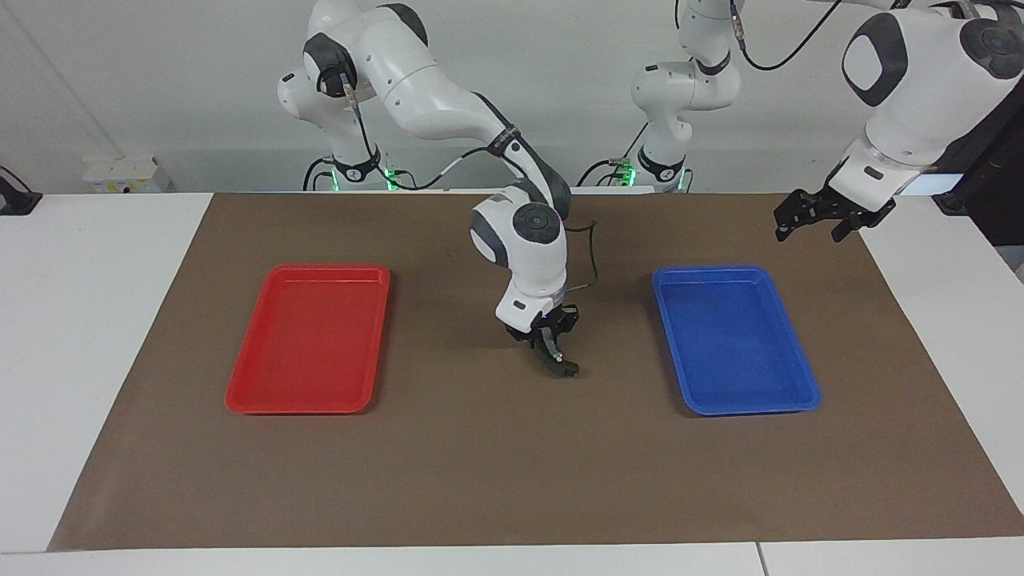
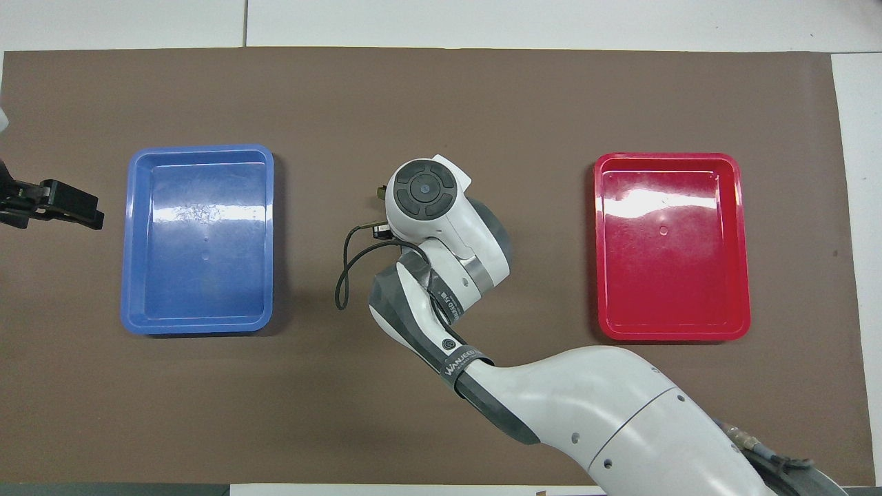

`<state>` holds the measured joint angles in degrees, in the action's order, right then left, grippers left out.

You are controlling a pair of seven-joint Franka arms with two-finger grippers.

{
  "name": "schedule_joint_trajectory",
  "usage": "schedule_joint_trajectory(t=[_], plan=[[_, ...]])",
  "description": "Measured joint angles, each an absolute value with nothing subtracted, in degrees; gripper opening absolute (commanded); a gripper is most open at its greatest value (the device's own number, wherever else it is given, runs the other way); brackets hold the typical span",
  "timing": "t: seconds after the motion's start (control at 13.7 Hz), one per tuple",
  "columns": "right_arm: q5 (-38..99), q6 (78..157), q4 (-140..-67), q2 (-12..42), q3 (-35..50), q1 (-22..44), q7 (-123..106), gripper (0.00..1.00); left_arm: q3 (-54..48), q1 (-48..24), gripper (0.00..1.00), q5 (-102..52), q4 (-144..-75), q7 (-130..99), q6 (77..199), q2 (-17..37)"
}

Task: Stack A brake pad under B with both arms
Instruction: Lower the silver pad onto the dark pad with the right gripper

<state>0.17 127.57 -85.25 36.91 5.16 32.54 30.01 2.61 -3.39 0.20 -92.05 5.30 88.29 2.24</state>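
R gripper (image 1: 554, 352) is low over mat centre, between the red tray (image 1: 240, 396) and blue tray (image 1: 808, 400), jaws clenched on a dark pad (image 1: 560, 365), prob A brake pad. B not visible. L gripper (image 1: 824, 218) waits up near blue tray, jaws open. Step: placing A. Next: release flat, then L brings B.

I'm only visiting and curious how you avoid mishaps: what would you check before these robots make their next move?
1. Right gripper in position, low over the mat between the two trays: ok.
2. Right gripper holding something: cannot tell; its tips are dark against the mat, and the arm hides them from above.
3. Both brake pieces in sight: not ok; neither view clearly shows one.
4. Red tray and blue tray out of the right arm's way: ok.
5. Left gripper waiting, raised over the mat beside the blue tray, apart from the right arm: ok.
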Motion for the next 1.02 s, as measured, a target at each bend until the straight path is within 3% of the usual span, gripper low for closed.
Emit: schedule_joint_trajectory(t=[0.73,0.87,1.02], plan=[[-0.24,127.38,-85.24,36.95,4.55,32.33,30.01,0.00,2.61,-3.39,1.00,0.25,-92.05,5.37,88.91,2.24],[-0.37,127.21,-85.25,36.96,4.55,32.34,30.01,0.02,2.61,-3.39,1.00,0.26,-92.05,5.36,88.92,2.24],[-0.38,127.18,-85.29,37.00,4.56,32.38,30.01,0.13,2.70,-3.31,1.00,0.33,-92.05,5.36,88.92,2.24]])
